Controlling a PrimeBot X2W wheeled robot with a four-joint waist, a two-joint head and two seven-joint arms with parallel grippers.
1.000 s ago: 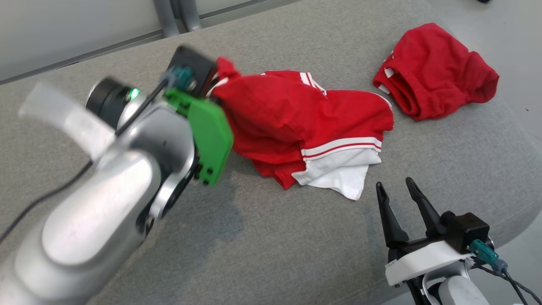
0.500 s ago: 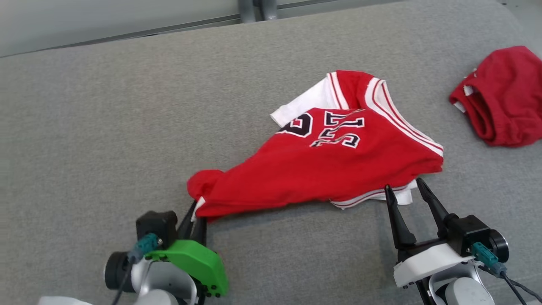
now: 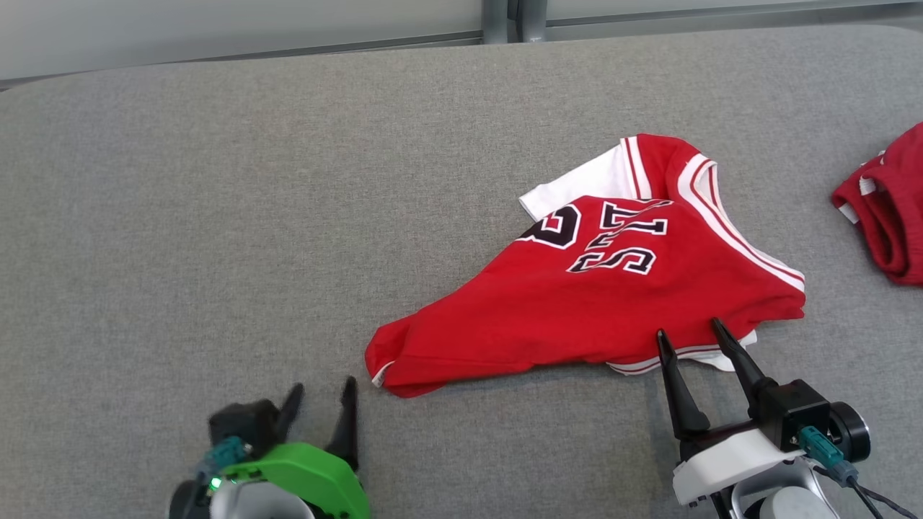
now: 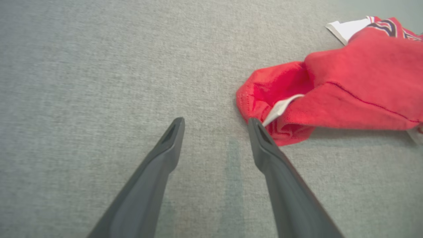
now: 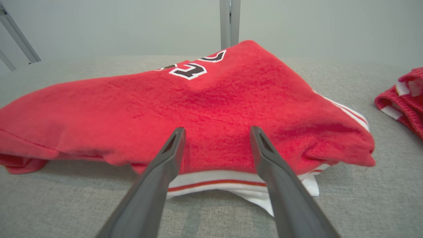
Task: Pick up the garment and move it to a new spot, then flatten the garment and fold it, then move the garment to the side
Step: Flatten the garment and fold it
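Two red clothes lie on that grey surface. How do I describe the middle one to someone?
On the big grey padded surface, right of its middle, lies the jersey, spread in a rough wedge. Unlike the bunched red garment at the far right edge, it carries bold black-and-white lettering.

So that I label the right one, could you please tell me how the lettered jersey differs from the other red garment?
The jersey carries black-and-white lettering and white striped trim; the other garment looks mostly plain red. The jersey lies stretched out by the right gripper; the other garment sits bunched, farther right. Both are red and rest on the grey surface.
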